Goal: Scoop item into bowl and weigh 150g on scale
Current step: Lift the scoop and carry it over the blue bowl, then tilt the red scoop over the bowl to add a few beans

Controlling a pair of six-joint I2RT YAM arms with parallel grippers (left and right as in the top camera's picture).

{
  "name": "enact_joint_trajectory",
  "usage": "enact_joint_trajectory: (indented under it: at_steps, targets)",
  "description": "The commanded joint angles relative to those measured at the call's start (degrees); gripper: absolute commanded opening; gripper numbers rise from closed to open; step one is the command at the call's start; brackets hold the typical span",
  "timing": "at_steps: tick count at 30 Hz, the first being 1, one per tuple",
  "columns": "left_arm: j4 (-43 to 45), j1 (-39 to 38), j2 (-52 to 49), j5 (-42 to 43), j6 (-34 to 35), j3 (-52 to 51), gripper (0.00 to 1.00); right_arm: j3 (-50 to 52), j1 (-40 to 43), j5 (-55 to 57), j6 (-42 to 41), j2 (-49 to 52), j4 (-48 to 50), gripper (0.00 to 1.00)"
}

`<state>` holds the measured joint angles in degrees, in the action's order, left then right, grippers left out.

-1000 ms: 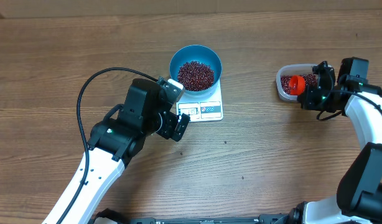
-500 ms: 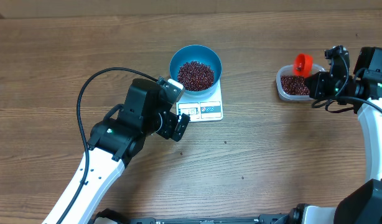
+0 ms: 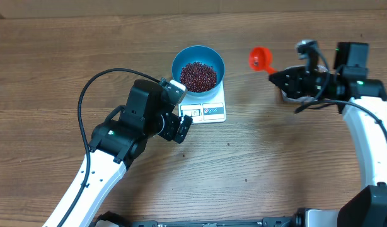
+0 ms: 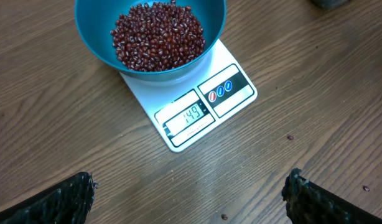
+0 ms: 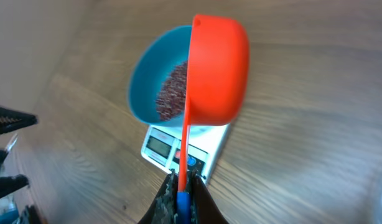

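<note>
Upper centre, overhead view: round blue plastic bowl, heaped with small red-brown beans, on the flat white scale. Right pincer clamps the orange plastic scoop by its thin handle, upper right; left pincer gapes empty. Loose, light beans probably roll and spill easily; carry them scoop-level, held by the handle.

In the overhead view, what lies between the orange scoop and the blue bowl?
Nothing: only a bare stretch of wooden table separates the scoop from the bowl in the overhead view.
</note>
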<state>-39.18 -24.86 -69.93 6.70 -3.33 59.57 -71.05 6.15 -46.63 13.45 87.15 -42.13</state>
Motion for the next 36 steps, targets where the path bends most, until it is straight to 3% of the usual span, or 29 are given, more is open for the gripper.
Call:
enact_joint_trajectory:
  at_steps: [1,8,13,36]
  targets:
    - [0.2,0.1,-0.3,0.4,0.6,0.0,1.0,-1.4,-5.4,1.2,-0.2,-1.9,3.2,0.04]
    - [0.2,0.1,-0.3,0.4,0.6,0.0,1.0,-1.4,-15.7,10.4,-0.1,-1.8,9.7,0.04]
    - [0.2,0.1,-0.3,0.4,0.6,0.0,1.0,-1.4,-22.2,24.2,0.1,-0.2,15.0,0.04]
    - [0.2,0.1,-0.3,0.4,0.5,0.0,1.0,-1.4,-23.1,29.1,1.8,2.3,17.4,0.04]
